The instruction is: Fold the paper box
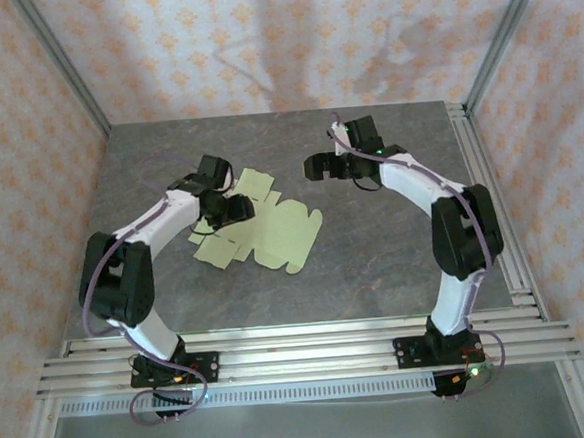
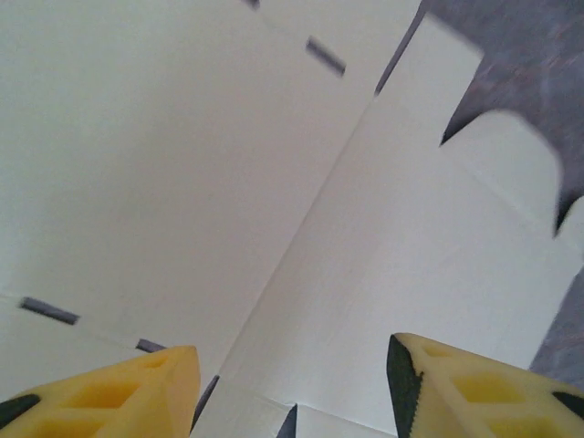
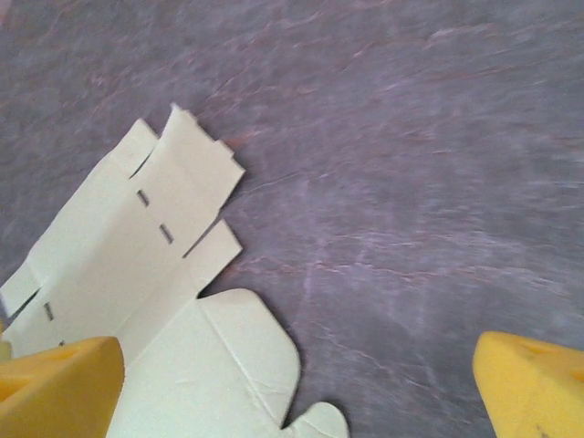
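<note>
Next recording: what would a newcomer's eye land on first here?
The pale yellow-green paper box lies flat and unfolded, flaps and rounded tabs spread out, left of centre on the grey table. The left tool sits low over its left part, fingers apart, while the right tool hangs wide open over bare table farther back to the card's right.

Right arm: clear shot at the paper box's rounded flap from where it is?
Probably yes: the right fingers hang open over bare table just beside the paper box, nothing between them. The left fingers are over the box's other side.
</note>
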